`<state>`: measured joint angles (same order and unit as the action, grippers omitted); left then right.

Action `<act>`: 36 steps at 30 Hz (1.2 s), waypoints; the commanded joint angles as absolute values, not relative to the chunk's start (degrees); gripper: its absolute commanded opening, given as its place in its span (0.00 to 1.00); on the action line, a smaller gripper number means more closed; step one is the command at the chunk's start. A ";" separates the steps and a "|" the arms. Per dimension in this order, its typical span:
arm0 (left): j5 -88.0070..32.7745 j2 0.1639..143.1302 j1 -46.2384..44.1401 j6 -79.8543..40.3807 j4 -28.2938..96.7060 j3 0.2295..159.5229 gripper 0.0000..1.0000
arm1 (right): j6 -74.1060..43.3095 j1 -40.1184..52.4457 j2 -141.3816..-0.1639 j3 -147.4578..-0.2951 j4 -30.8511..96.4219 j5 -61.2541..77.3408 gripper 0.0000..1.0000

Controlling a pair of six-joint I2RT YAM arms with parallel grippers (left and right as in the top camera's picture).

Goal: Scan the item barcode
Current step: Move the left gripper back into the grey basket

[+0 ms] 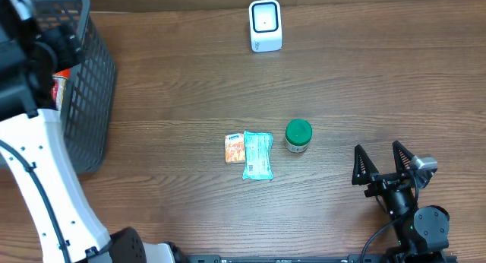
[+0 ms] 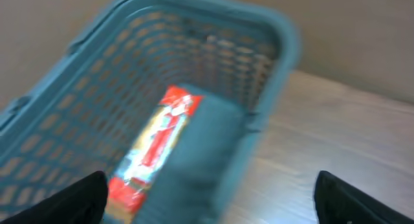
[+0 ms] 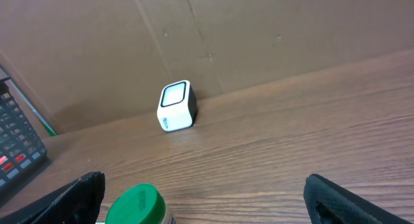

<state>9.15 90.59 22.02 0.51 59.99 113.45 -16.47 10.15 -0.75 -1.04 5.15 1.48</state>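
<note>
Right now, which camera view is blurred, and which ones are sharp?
Left wrist view: heavy blur, the basket and the red packet inside it look smeared. Overhead view: sharp, even light, the green-lidded jar is crisp. Right wrist view: sharp on the white scanner.

Wood-grain worktop (image 1: 364, 88), brown, fills the overhead frame.

Directly on it:
- Dark mesh basket (image 1: 91, 88), upper left, partly cut off by the frame edge.
- White scanner (image 1: 265, 25), top centre, standing upright at the worktop's back edge, well apart from everything else.
- Orange packet (image 1: 235, 148), centre, lying flat.
- Teal packet (image 1: 257, 155), lying flat, touching the orange one's right side.
- Green-lidded jar (image 1: 298, 136), upright, just right of the teal packet, narrow gap between them.
</note>
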 commanded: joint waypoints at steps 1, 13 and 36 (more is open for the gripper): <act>9.61 94.21 27.40 5.06 60.16 112.97 0.96 | -16.12 10.00 -0.45 -0.47 4.80 1.41 1.00; 7.64 106.83 37.95 6.72 58.72 112.97 1.00 | -16.12 10.00 -0.45 -0.47 4.80 1.39 1.00; 7.44 129.08 39.22 20.51 45.12 112.97 1.00 | -16.12 10.00 -0.45 -0.47 4.80 1.39 1.00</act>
<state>7.97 125.86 38.68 17.54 46.06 112.97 -16.49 10.15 -0.75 -1.04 5.15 1.45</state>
